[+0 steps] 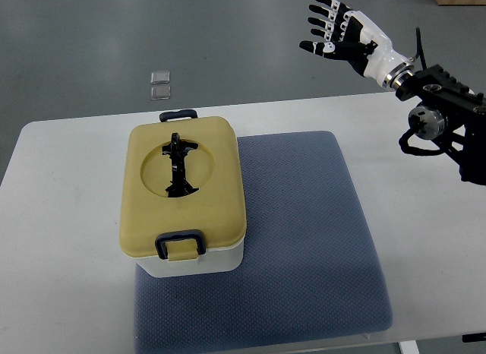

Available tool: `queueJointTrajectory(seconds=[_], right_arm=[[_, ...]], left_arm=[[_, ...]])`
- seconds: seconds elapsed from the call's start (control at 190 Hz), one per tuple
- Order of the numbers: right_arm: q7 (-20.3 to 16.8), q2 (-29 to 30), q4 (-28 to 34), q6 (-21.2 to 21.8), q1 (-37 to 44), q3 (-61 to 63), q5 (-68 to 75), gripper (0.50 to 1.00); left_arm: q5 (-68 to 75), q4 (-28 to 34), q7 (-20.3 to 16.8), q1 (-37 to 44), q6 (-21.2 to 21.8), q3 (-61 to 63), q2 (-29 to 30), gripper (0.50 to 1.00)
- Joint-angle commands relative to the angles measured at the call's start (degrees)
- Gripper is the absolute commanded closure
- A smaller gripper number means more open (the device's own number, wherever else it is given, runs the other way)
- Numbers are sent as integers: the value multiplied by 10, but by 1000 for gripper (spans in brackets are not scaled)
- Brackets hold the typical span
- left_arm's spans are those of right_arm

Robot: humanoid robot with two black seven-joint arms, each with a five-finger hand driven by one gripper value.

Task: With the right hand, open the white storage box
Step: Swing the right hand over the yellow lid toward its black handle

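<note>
The white storage box (184,193) sits on the table (68,217), with its right and near portions resting on the blue-grey mat (304,232). The box body is white; its lid (152,210) is mustard yellow and lies closed on the body. A black folding handle (179,165) lies flat in the round recess at the lid centre. A dark latch (180,243) sits at the near edge of the lid, and a second dark latch (177,114) sits at the far edge.

The right robot hand (336,31) is held in the air, well apart from the box, beyond its far right corner and past the far edge of the table. The fingers (325,18) are spread and extended, pointing toward the left, and hold nothing. The right arm (440,111) enters from the right edge, far right of the box.

Two small clear squares (160,84) lie on the floor (228,42), beyond the far edge of the table, behind the box.
</note>
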Motion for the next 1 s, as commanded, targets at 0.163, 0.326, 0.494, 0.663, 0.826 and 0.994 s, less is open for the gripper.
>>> queueJointTrajectory(seconds=[0.163, 0.326, 0.494, 0.663, 0.826, 0.994], right_arm=[[23, -31, 122, 36, 172, -78, -246, 570], [24, -10, 169, 57, 240, -93, -369, 572], [25, 63, 177, 64, 270, -94, -551, 572], [45, 114, 185, 87, 293, -94, -667, 574], [45, 139, 198, 109, 328, -112, -687, 576], [45, 151, 197, 101, 334, -165, -701, 587]], left_arm=[[0, 0, 0, 0, 1, 0, 0, 500], [0, 0, 0, 0, 0, 0, 0, 500], [0, 0, 0, 0, 1, 0, 0, 500], [0, 0, 0, 0, 0, 0, 0, 500], [0, 0, 0, 0, 1, 0, 0, 500], [0, 0, 0, 0, 1, 0, 0, 500]])
